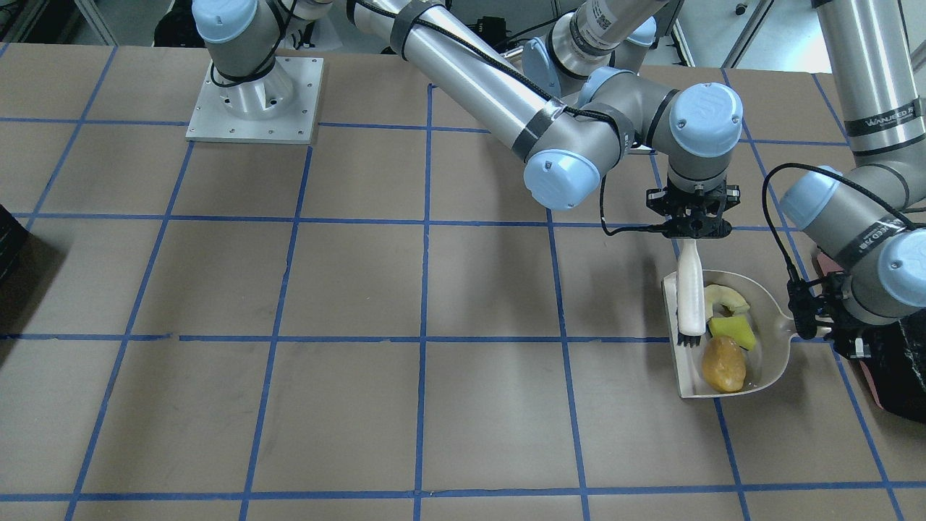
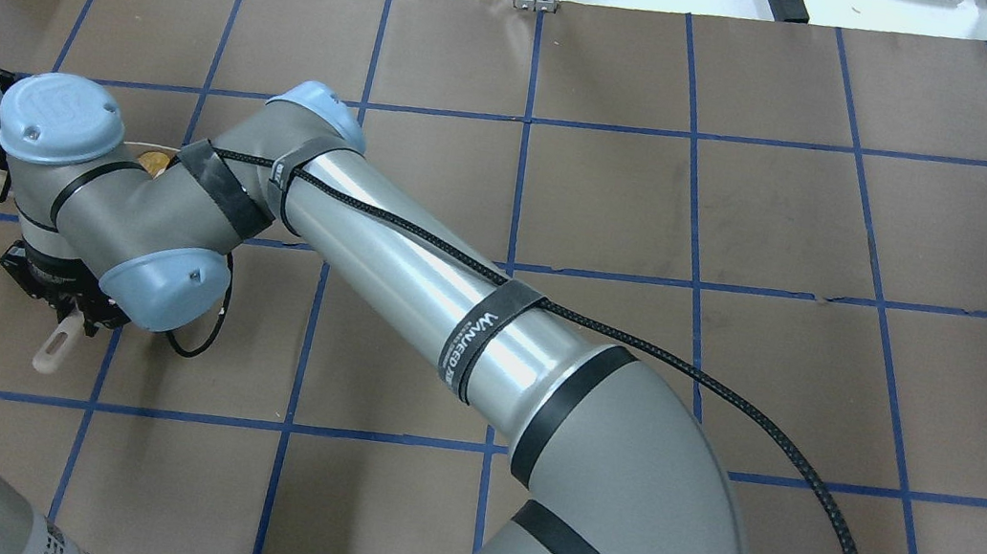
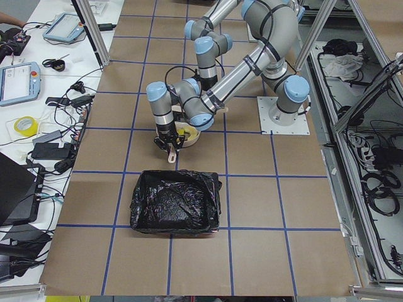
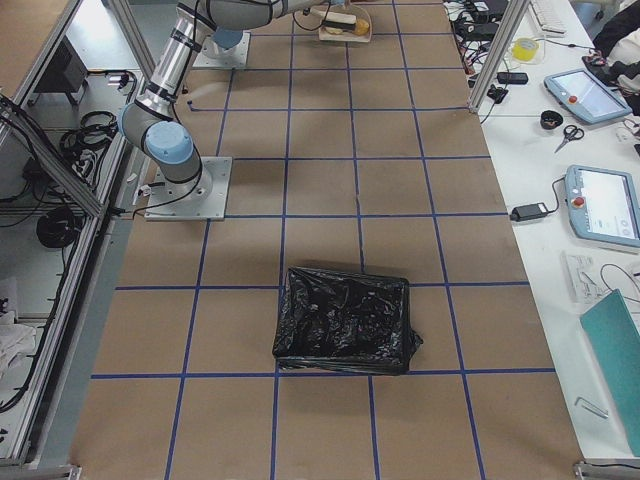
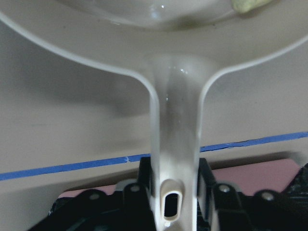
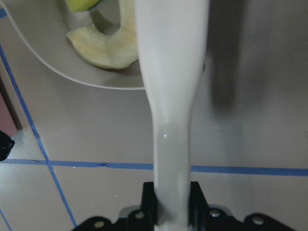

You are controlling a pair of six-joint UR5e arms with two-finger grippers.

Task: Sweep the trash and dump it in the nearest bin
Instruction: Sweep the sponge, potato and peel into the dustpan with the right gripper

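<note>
Cream, orange and green: all three bits of trash sit inside the white plastic dustpan (image 1: 770,347). The curved pale cream peel (image 1: 725,297) is on the robot's side. The yellow-green sponge cube (image 1: 732,331) is in the middle, and the orange-brown potato-like lump (image 1: 723,364) is on your side.

The white long-handled brush (image 1: 690,289) is held upright at the pan's open edge, with its dark bristles resting in the pan. The right gripper (image 1: 693,233) is closed tight on the brush handle.

The left gripper (image 1: 816,327) is pinching the dustpan's thin handle, one finger on each side.

Now look where that handle points. The pan runs long from its open edge to its handle, and the handle aims straight at the pink-sided bin with the crinkly black bag (image 1: 897,376). That bin is just behind the left gripper, on the robot's left. The other dark bin (image 1: 7,246) is well apart, at the far end of the table.

So I think the sweeping is done. You would lift the pan with the left arm, carry it back over the black bag and tip it. Keep the pan level, or the round lump may roll out.
</note>
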